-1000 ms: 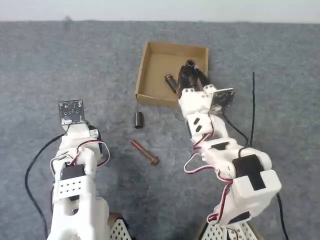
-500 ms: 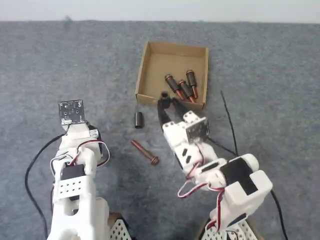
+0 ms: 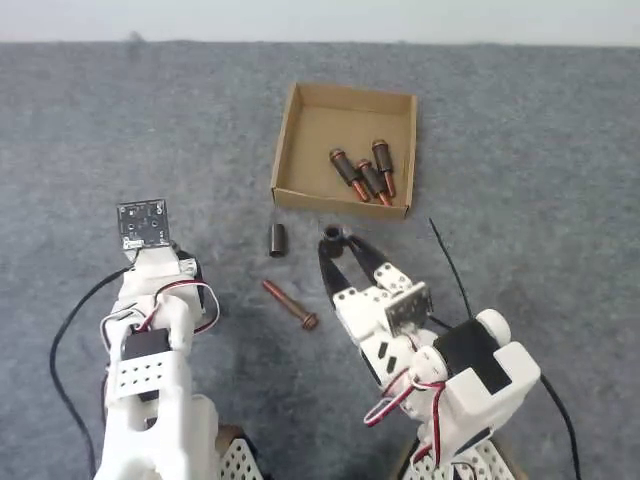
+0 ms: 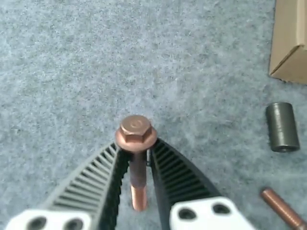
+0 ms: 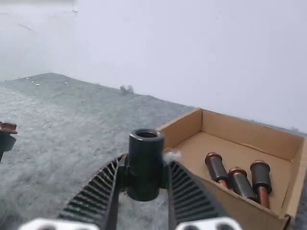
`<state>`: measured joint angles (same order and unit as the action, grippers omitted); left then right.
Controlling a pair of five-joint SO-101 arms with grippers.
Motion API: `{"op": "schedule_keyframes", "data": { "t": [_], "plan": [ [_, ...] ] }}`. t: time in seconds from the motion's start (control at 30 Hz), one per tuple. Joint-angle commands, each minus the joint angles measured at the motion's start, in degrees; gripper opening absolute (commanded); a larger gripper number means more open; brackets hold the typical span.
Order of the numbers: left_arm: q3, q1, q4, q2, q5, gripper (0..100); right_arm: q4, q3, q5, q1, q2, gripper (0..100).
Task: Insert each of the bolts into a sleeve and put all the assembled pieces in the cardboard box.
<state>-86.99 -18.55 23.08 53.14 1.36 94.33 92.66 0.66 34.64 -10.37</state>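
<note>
While the right gripper point(image 5: 145, 166) clenched a sleeve point(image 5: 145, 152) bore-up near the cardboard box point(image 3: 281, 152), the left gripper point(image 4: 137, 149) pinched a bolt point(image 4: 136, 132) by its shank, well apart to the sleeve's left, head outward, a gap to close

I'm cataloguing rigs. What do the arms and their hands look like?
The left arm and right arm are white plastic with black motor blocks and looped red, white and black wires. The left hand and right hand have black ribbed fingers on white mounts. A small circuit board sits by each wrist.
</note>
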Motion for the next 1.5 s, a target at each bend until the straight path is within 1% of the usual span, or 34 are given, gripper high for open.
{"op": "schedule_keyframes", "data": {
  "t": [0.0,0.13,0.53,0.63,0.8,0.93,1.0,1.07,1.13,1.23,1.27,1.37,1.47],
  "plan": [
    [0.4,0.3,-1.9,2.3,0.2,4,2.9,2.4,1.0,0.1,1.1,0.9],
    [0.4,0.3,-1.9,2.3,0.2,4,2.8,2.3,0.9,-1.9,1.0,0.9],
    [0.6,0.4,-2.4,2.3,0.2,4,2.6,2.1,0.8,-2.2,0.5,1.0],
    [-0.6,1.4,-6.8,2.3,0.4,4,2.3,2.1,0.7,-2.2,0.4,1.0],
    [-2.0,3.6,-17.0,2.4,0.4,4,-1.5,2.1,0.7,-2.2,0.4,1.0],
    [-1.7,5.3,-28.0,2.4,0.4,4,-1.5,2.0,0.6,-2.1,0.4,1.0],
    [-1.6,7.2,-33.1,2.4,0.4,4,-1.6,2.0,0.6,-2.0,0.4,1.0],
    [0.1,9.3,-35.9,2.4,0.5,4,-1.7,2.0,0.6,-2.0,0.4,1.0],
    [3.4,11.3,-34.9,2.4,0.5,4,-1.7,2.0,0.6,-2.0,0.4,1.0],
    [9.1,13.6,-29.5,2.4,0.8,4,-1.7,2.0,0.6,-2.0,0.4,1.0],
    [10.9,14.6,-27.4,2.4,1.8,4,-1.7,2.0,0.6,-2.0,0.4,1.0],
    [15.6,17.2,-21.9,2.4,9.1,4,-1.7,2.0,0.6,-2.0,0.4,1.0],
    [19.5,20.2,-18.0,2.4,16.3,4,-1.7,2.0,0.6,-2.0,0.4,1.0]
  ]
}}
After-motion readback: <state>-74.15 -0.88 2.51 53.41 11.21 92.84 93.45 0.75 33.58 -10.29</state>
